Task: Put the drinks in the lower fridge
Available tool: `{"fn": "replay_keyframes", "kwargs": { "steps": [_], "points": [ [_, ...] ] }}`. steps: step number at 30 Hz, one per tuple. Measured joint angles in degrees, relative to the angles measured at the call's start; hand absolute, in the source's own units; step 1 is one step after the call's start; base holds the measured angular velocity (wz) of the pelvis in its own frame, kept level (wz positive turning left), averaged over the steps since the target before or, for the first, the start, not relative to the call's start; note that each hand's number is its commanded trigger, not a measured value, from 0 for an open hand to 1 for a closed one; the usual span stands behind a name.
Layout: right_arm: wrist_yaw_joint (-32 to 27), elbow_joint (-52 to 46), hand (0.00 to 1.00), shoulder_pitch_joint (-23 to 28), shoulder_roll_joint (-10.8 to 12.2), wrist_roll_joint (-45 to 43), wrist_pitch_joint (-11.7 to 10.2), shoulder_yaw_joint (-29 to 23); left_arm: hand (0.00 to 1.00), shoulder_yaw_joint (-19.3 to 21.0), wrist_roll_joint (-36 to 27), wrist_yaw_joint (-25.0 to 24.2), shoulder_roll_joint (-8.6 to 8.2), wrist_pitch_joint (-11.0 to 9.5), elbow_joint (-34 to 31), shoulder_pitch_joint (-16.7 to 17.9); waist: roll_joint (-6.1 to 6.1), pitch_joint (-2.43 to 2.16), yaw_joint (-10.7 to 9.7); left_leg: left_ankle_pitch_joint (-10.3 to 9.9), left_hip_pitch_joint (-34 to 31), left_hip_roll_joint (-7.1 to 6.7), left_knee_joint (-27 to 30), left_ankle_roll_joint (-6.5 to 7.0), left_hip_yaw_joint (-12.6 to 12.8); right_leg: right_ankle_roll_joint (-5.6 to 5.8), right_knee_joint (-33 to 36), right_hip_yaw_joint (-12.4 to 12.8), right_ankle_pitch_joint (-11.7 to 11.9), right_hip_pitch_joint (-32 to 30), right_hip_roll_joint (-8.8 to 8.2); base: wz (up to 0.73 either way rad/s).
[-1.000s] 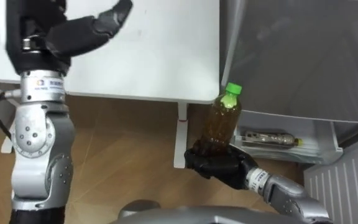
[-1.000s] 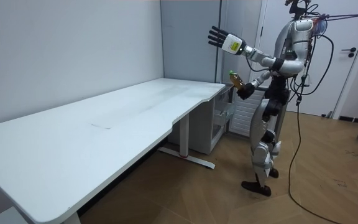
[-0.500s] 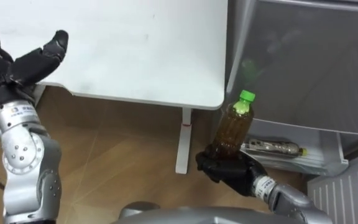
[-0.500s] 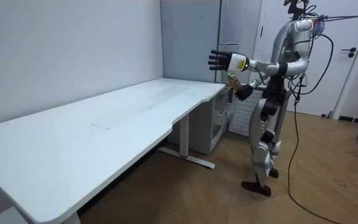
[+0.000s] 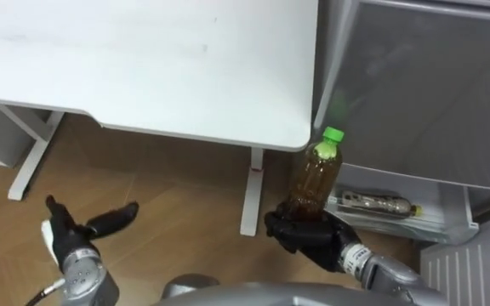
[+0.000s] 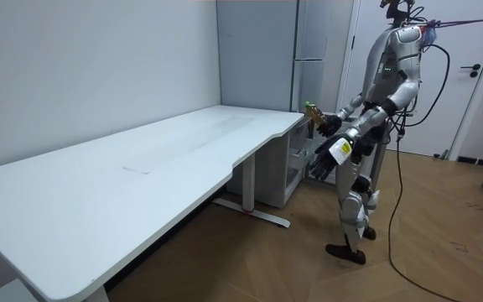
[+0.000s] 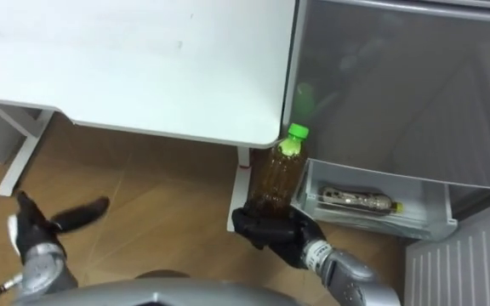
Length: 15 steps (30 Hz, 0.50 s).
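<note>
One bottle [image 5: 314, 180] upright in right hand [image 5: 306, 234] beside fridge [image 5: 415, 93].

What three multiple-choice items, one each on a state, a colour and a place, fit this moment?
1. The left hand is: A open; B shut, empty; C shut on a can.
2. The cap on the upright bottle in the right hand is: A red; B green; C white.
3. The lying bottle rests: A in the left hand; B on the cap; C in the fridge's white tray.
A: its fingers are spread straight. B: the cap is green. C: it lies sideways in that tray.
</note>
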Motion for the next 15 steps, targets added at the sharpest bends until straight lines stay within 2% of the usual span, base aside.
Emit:
{"fn": "replay_keyframes", "kwargs": {
  "steps": [5, 7, 9, 11, 13, 15],
  "points": [
    [-0.86, 0.0, 1.0, -0.05, 0.22, 1.41, 0.58, 1.34, 0.0, -0.31, -3.38, -3.16, -0.05, 2.11, 9.84, 0.75, -0.27, 0.23, -0.51, -0.03, 0.16, 0.14, -0.41, 0.01, 0.56, 0.01, 0.09, 0.08, 0.01, 0.11, -0.01, -0.04],
    [-1.62, 0.01, 1.0, -0.69, -0.11, 3.78, 1.76, 1.33, 0.0, -0.31, -7.09, -4.58, -0.04, 3.1, 14.39, 1.12, -0.26, 0.3, -0.53, -0.06, 0.16, 0.13, -0.53, 0.04, 0.56, 0.01, 0.19, -0.02, 0.01, 0.18, -0.05, 0.0],
    [-1.71, 0.07, 1.0, -0.86, -0.25, 6.19, 1.78, 1.17, 0.0, -0.21, -10.35, -5.79, -0.05, 3.49, 17.76, 1.77, -0.11, 0.35, -0.53, -0.12, 0.45, 0.18, -0.95, 0.06, 0.68, 0.02, 0.24, 0.11, 0.01, 0.23, -0.05, -0.02],
    [-1.73, 0.19, 1.0, -1.09, -0.15, 6.59, 1.8, 0.6, 0.0, 0.25, -12.19, -7.08, -0.09, 4.84, 20.07, 2.2, -0.08, 0.37, -0.66, -0.16, 0.36, 0.29, -0.93, 0.03, 0.93, 0.02, 0.5, 0.38, 0.0, -0.15, 0.0, -0.07],
    [-1.73, 0.2, 1.0, -1.08, -0.29, 6.58, 3.02, 0.56, 0.0, 0.82, -14.04, -9.09, -0.14, 6.65, 21.74, 4.5, 0.01, 0.41, -0.52, -0.41, 0.3, 0.43, -0.55, -0.01, 1.09, 0.03, 0.69, 0.68, -0.01, -0.18, 0.12, -0.06],
    [-1.73, 0.26, 1.0, -1.08, -0.3, 6.59, 4.0, 0.52, 0.0, 0.83, -13.92, -10.89, -0.17, 8.23, 23.64, 5.15, 0.1, 0.4, -0.68, -0.64, -0.2, 0.49, 0.14, 0.03, 1.15, 0.03, 0.63, 0.65, -0.02, -0.26, 0.15, 0.02]
  ]
}}
